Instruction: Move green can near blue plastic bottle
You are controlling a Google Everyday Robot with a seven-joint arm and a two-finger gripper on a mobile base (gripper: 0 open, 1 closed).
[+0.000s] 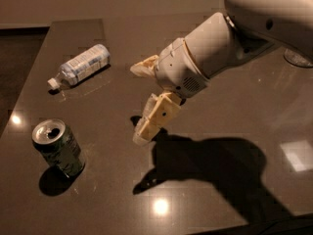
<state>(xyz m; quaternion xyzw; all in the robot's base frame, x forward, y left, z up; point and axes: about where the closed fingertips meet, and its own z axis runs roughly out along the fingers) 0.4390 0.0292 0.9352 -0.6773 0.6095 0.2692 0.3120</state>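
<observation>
While the dark glossy table [234,106] fills most of the view, the white arm [220,48] reaches in over it from the upper right. Its gripper [135,104] hangs above the table's middle, fingers spread wide with nothing between them, casting a broad shadow toward the near edge. The bottle [80,65] lies on its side near the far left corner, cap pointing left and forward; its pale label has print too small to read. The can [57,148] stands upright by the near left edge, well apart from the bottle and the gripper, dark green with a silver opened top and unreadable pale marks. Bare tabletop lies between can and bottle. A clear round object [299,58] shows at the right edge.
</observation>
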